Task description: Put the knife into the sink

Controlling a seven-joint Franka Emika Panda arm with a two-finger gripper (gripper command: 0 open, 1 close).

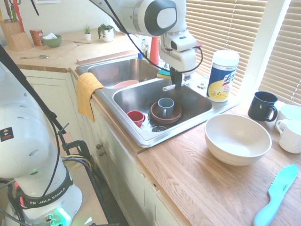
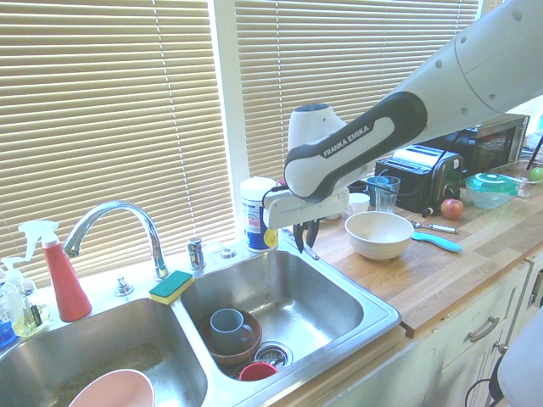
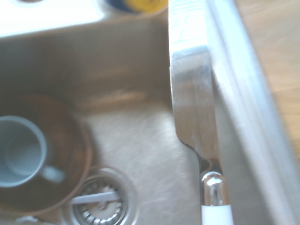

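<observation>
Pale slatted blinds (image 2: pixel 102 102) hang behind the long wooden worktop (image 1: pixel 174 169), with the steel sink (image 2: pixel 383 319) set into it. Over the basin with the dishes, the hand (image 1: pixel 177 87) is closed down on the knife (image 3: pixel 194 98), its fingers drawn in about the slim piece. The knife is up in the air, not yet let go; from close by, its shiny blade and pale handle show over the basin, near the rim on the worktop side.

Below and off to one side, a blue-grey mug (image 2: pixel 227 329) stands in a brown bowl (image 1: pixel 175 116), with a red cup (image 2: pixel 257 370) and the drain (image 3: pixel 100 202) beside them. Further out are the tub of wipes (image 1: pixel 223 75) behind the rim, the sponge (image 2: pixel 170 287) between the basins, and the big white bowl (image 1: pixel 237 136) and blue plastic knife (image 1: pixel 277 195) on the worktop.

Letting go this close to the edge could be the trouble: if one end catches the rim, the knife may tip and slide onto the worktop. Dropped from high up, the smooth metal might bounce or clatter against the mug. Swinging too far towards the dishes while lowering could knock the blade on them and twist it in the grip.
</observation>
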